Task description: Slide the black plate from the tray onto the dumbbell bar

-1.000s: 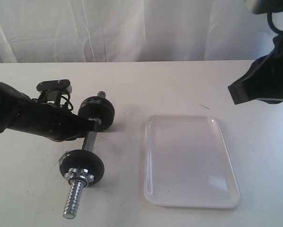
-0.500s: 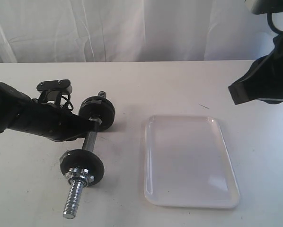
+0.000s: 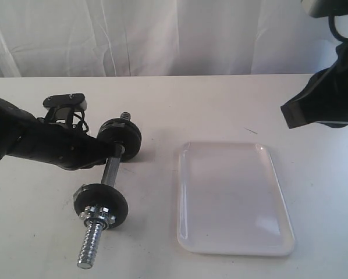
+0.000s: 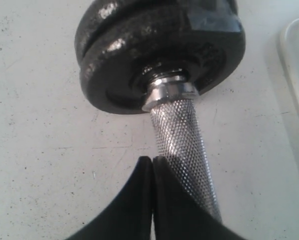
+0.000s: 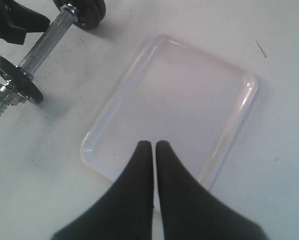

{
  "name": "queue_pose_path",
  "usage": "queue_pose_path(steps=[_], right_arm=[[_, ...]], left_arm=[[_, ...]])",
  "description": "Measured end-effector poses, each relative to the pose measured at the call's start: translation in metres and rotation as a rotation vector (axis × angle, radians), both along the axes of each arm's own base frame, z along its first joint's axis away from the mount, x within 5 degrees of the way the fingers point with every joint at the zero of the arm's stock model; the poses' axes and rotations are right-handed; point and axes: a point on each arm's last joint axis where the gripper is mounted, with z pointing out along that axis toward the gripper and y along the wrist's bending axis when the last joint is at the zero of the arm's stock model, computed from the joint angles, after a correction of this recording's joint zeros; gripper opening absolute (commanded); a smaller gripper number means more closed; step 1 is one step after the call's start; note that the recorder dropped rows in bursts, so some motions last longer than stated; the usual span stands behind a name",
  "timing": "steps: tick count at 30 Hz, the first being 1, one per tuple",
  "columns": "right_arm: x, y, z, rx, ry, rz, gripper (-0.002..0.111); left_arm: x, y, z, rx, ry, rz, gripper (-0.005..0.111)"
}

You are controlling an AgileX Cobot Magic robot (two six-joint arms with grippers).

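Observation:
The dumbbell bar [image 3: 110,170] lies on the table at the left, its knurled chrome shaft [image 4: 182,135] running between black discs. At the far end two black discs [image 4: 139,45] sit stacked against each other; one disc [image 3: 101,200] with a silver nut sits near the front threaded end. Which of these is the black plate I cannot tell. The white tray [image 3: 232,197] holds nothing. My left gripper [image 4: 153,160] is shut, tips beside the shaft, nothing between them. My right gripper [image 5: 153,144] hangs shut above the tray [image 5: 179,95].
The right arm [image 3: 322,102] hangs high at the right edge, above the table. A bare threaded end [image 3: 91,244] of the bar points toward the table's front edge. White curtain stands behind the table.
My left arm has barely moved. The bar, the tray and the right arm have not moved.

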Motion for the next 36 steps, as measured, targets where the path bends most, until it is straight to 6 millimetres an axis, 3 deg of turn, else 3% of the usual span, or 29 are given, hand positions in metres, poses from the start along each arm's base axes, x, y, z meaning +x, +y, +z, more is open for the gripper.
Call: queue_pose_path(steps=[3,10,12,15,21,22,27,32,36], right_arm=[[0.000,0.000,0.000,0.000,0.000,0.000,0.003],[0.000,0.000,0.000,-0.006,-0.002,0.000,0.003],[0.000,-0.001,0.000,-0.011,-0.004,0.000,0.003],[-0.013,-0.006,0.004,0.001,-0.036,-0.005,0.003],[-0.044,-0.018,-0.011,0.035,-0.103,-0.028,0.003],[-0.052,-0.021,-0.019,0.040,-0.116,-0.032,0.003],[-0.071,-0.028,-0.036,0.032,-0.095,-0.028,0.003],[-0.074,-0.029,-0.038,0.025,-0.078,-0.023,0.003],[-0.074,-0.029,-0.038,0.025,-0.077,-0.023,0.003]], left_arm=[[0.001,0.001,0.013,-0.009,-0.046,0.012,0.000],[0.000,0.001,0.017,-0.008,-0.062,-0.001,0.000],[-0.004,0.002,0.032,-0.007,-0.115,-0.034,0.000],[-0.031,0.013,0.070,-0.044,-0.221,-0.058,0.000],[-0.094,0.039,0.091,-0.088,-0.311,-0.085,0.000],[-0.114,0.047,0.100,-0.110,-0.368,-0.087,0.000],[-0.161,0.067,0.128,-0.192,-0.545,-0.102,0.000],[-0.185,0.076,0.145,-0.242,-0.657,-0.116,0.000],[-0.193,0.080,0.151,-0.255,-0.697,-0.118,0.000]])
